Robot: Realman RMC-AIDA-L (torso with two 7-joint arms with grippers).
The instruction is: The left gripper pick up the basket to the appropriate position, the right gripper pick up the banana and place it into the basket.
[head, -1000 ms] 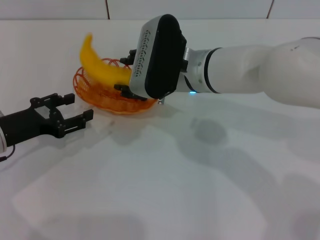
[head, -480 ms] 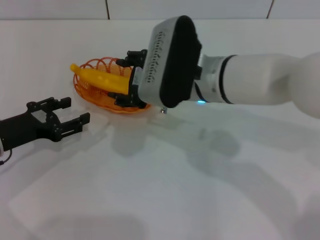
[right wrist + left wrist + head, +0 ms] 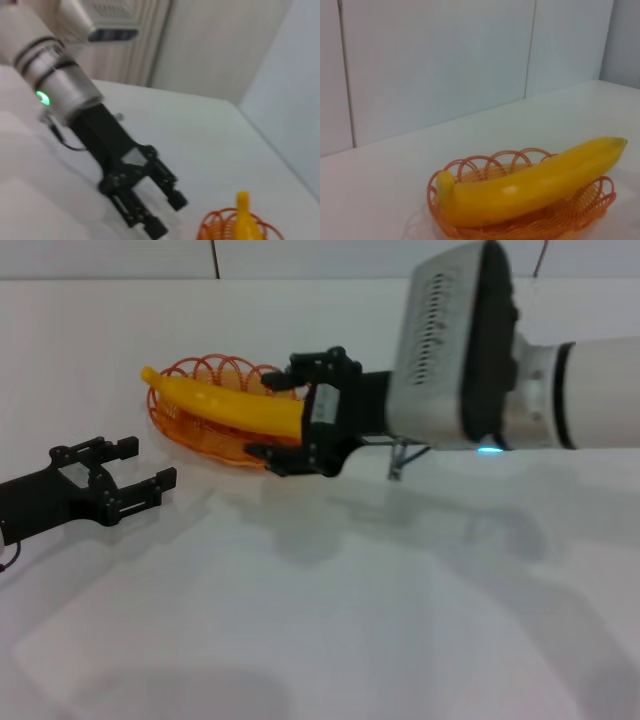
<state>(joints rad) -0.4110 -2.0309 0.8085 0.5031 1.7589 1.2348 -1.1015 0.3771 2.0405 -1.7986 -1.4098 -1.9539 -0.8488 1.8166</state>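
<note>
The banana (image 3: 225,403) lies across the basket (image 3: 190,430), one end below the spread fingers of the right gripper (image 3: 283,418), which do not clamp it. The left gripper (image 3: 125,473), fingers apart, sits on the table (image 3: 320,620) near the basket.

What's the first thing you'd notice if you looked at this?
A big yellow banana lying in a little orange wire basket on the white table, poking out over the rim. The right gripper, open, is above the banana's near end, and the left gripper sits open on the table beside the basket.
</note>
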